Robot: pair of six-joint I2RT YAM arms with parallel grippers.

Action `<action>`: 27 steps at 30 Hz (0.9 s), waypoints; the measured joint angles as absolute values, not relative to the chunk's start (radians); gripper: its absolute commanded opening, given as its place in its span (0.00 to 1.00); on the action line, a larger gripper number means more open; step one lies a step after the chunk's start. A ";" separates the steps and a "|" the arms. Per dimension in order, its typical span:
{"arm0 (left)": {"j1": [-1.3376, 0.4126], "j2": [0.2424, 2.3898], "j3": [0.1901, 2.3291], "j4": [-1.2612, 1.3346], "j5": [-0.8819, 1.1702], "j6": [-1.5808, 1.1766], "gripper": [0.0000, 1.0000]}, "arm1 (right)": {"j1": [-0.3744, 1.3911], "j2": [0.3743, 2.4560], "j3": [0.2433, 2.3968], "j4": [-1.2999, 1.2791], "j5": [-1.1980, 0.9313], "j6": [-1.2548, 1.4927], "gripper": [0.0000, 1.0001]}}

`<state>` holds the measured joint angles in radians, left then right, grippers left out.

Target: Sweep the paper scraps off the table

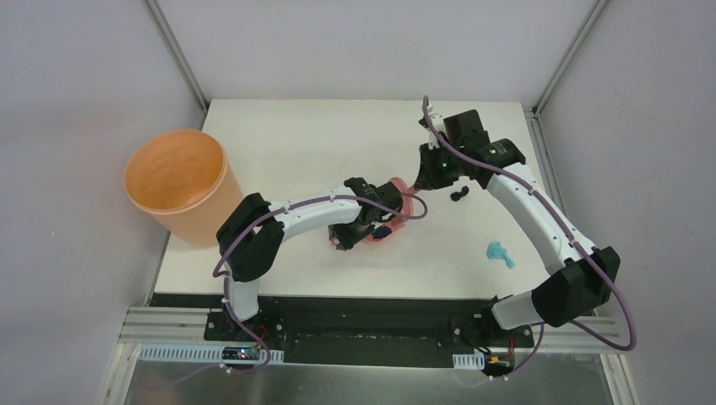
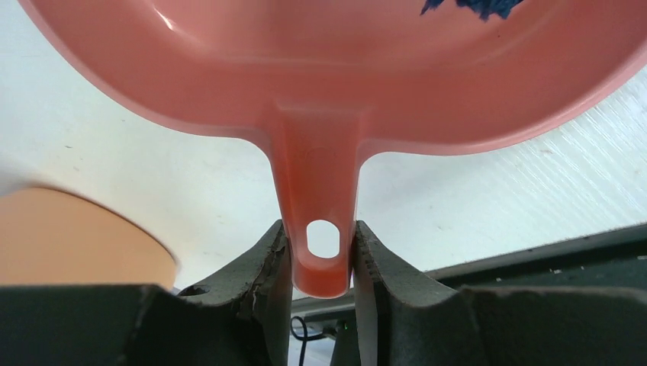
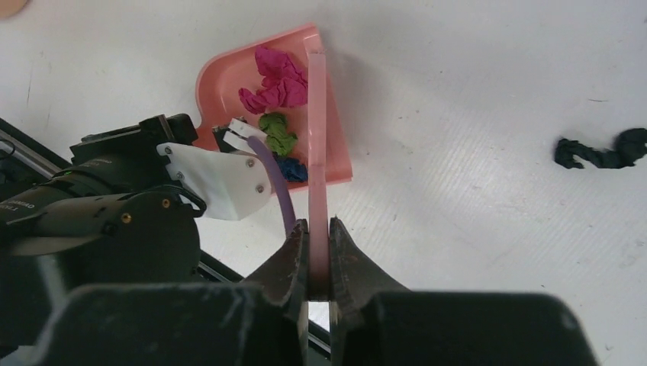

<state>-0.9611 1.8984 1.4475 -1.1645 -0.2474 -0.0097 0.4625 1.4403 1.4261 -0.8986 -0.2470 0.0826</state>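
Left gripper [image 2: 320, 245] clamps the dustpan [image 2: 328, 84] handle and right gripper [image 3: 318, 229] clamps the brush [image 3: 317, 137]; from above, the black scrap [image 1: 458, 196] lies on the table [image 1: 295, 126] at the dustpan's 3 o'clock, nearer the right gripper.

Nothing is reading clearly in any view. One short line of white lettering [image 3: 18, 204] is showing on the black housing [image 3: 84, 221] of the left arm, at the near left of the right wrist view, but it is coming out too small and blurred to make out.
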 measured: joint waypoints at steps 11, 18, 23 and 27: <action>-0.960 1.851 1.343 -1.027 -0.340 -0.057 0.00 | 0.340 1.412 1.425 -0.874 -0.203 0.045 0.00; -0.960 1.721 1.317 -1.028 -0.344 -0.090 0.00 | 0.278 1.299 1.206 -0.678 -0.224 0.051 0.00; -0.934 1.591 1.253 -1.015 -0.342 -0.096 0.00 | 0.225 1.305 1.063 -0.533 -0.310 0.087 0.00; -0.892 1.531 1.153 -0.962 -0.336 -0.101 0.00 | 0.180 1.317 0.965 -0.437 -0.461 0.120 0.00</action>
